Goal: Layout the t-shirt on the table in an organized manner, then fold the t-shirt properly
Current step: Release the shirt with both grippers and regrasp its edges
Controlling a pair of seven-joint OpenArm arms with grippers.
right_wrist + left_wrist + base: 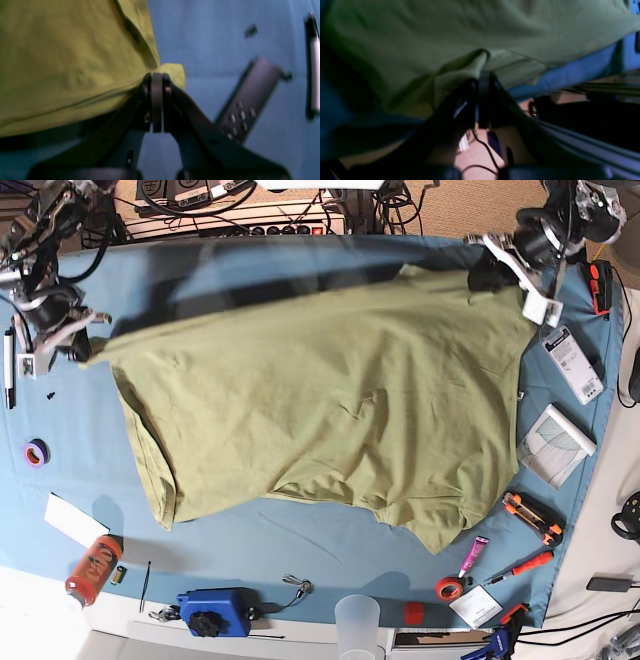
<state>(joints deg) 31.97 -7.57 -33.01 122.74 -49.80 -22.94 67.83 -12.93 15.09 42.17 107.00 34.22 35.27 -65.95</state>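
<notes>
Shirt: you are looking at the large plain olive-green cotton t-shirt, which is lying spread over the middle of the wide table covered in light-blue cloth.
Long axis: in the base view it is running side to side, from the corner at the left edge to the corner at the upper right.
Which way it points: the pictures are not showing you a neck or a tag, so you cannot tell top from bottom.
Lie: the far edge is being held up and stretched between the two hands; the near edge is sagging onto the table in folds, with one flap reaching toward the near right.
Left hand: your left hand is pinching a bunched corner of the shirt with its jaws pressed together, at the table's far right edge.
Right hand: your right hand is clamping the opposite corner, jaws together on a small fold.
Around, right: a white remote-like device and a white box are lying just beside the shirt's edge.
Around, near side: an orange-handled cutter, a roll of orange tape, a blue box and a clear plastic cup are sitting apart from the hem.
Around, left: a purple tape roll, a white card and an orange can are lying clear of the shirt.
</notes>
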